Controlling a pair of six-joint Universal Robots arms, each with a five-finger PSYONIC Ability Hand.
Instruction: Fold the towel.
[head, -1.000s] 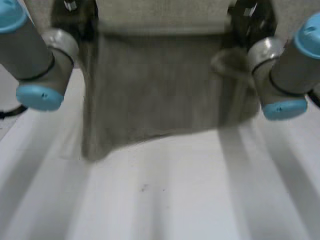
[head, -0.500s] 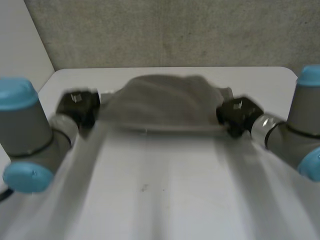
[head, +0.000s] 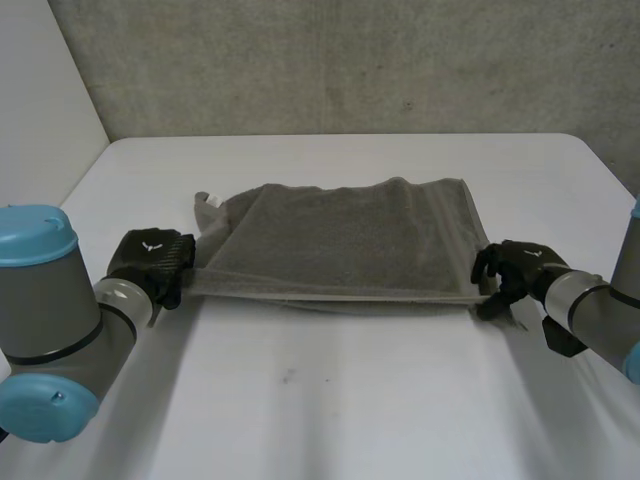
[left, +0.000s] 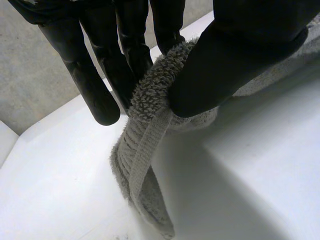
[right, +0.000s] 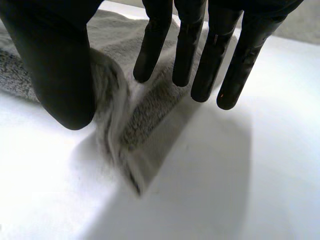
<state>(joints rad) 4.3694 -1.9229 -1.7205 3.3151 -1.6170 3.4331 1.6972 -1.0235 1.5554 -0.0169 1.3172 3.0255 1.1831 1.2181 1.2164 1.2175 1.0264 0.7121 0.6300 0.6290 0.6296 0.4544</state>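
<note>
Care is needed at release: the grey terry towel (head: 350, 240), laid doubled on the white table (head: 330, 420), is pinched at its near corners by the left hand (head: 152, 262) and the right hand (head: 512, 268) (thumb against fingers); both should be opened together, so that no edge is dragged.

towel (head: 350, 240): hung raised before the head camera, then swung out in a bunch; now spread in two layers on the counter (head: 350, 420)
left hand (head: 150, 262): dropped from high to the towel's near left corner
right hand (head: 515, 272): dropped to its near right corner
</note>
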